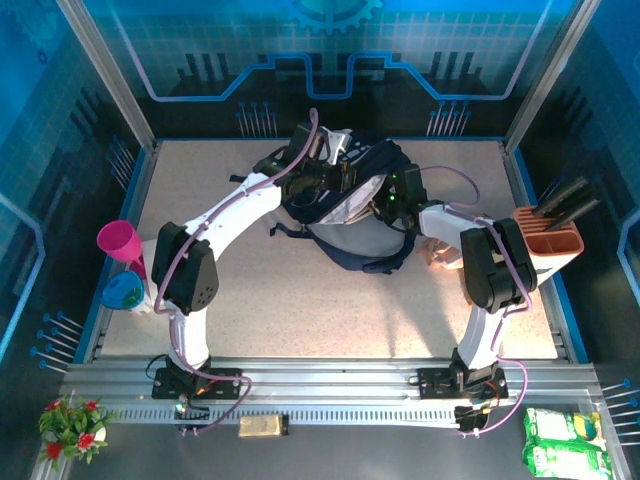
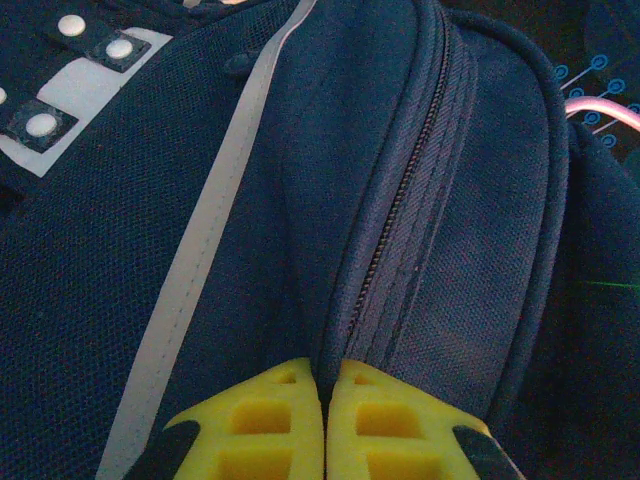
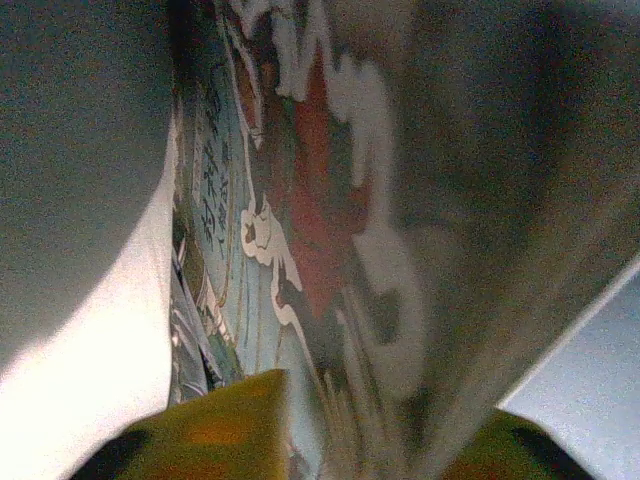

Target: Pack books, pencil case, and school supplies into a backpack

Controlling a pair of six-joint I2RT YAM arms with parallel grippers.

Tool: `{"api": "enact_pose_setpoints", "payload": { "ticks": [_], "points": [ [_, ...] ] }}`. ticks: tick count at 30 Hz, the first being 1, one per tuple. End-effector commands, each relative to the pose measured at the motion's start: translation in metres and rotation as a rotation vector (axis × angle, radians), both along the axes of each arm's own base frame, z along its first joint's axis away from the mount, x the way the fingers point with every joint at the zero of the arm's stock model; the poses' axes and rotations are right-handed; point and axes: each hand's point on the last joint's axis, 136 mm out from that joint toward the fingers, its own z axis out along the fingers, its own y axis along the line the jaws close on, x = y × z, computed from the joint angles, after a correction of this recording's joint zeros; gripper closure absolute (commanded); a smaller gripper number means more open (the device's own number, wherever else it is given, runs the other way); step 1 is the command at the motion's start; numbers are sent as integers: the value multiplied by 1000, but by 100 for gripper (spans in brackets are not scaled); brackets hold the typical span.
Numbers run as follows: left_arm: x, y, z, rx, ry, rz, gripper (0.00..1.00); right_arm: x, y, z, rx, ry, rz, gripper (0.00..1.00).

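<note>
The dark navy backpack (image 1: 350, 245) lies at the back middle of the table, its mouth held up. My left gripper (image 1: 322, 170) is at its top edge; in the left wrist view my left gripper (image 2: 326, 368) is shut on a fold of the backpack (image 2: 420, 200) beside the zipper. My right gripper (image 1: 388, 203) reaches into the mouth. In the right wrist view my right gripper (image 3: 388, 395) stands open, with the white-red illustrated book (image 3: 320, 200) between its fingers, inside the pale lining (image 3: 80, 150). The pinkish-beige pencil case (image 1: 435, 252) peeks out behind the right arm.
A magenta cup (image 1: 120, 243) and a blue round thing (image 1: 125, 290) stand at the left edge. A beige holder with black handles (image 1: 550, 235) sits at the right edge. Glass walls close in the table on three sides.
</note>
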Motion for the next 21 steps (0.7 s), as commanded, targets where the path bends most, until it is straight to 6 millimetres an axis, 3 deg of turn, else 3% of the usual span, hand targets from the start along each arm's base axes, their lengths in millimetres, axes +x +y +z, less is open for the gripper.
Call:
{"api": "enact_pose_setpoints", "payload": {
  "ticks": [1,4,8,13,18,19,21],
  "points": [
    [-1,4,67,-104,-144,14,100,-10,-3,8,-13,4,31,58],
    [1,7,63,-95,-137,26,100,-19,-15,22,-25,-24,28,48],
    [3,10,54,-79,-115,38,100,-45,-39,32,-71,-44,-12,32],
    [4,15,36,-50,-78,55,100,-89,-76,30,-144,6,-96,26],
    [-1,20,15,-26,-23,63,99,-116,-104,54,-237,-49,-181,18],
    [-3,21,11,-20,-8,64,93,-118,-109,61,-259,-69,-190,17],
    [-9,23,2,-14,21,60,68,-119,-114,78,-298,-121,-191,15]
  ]
}}
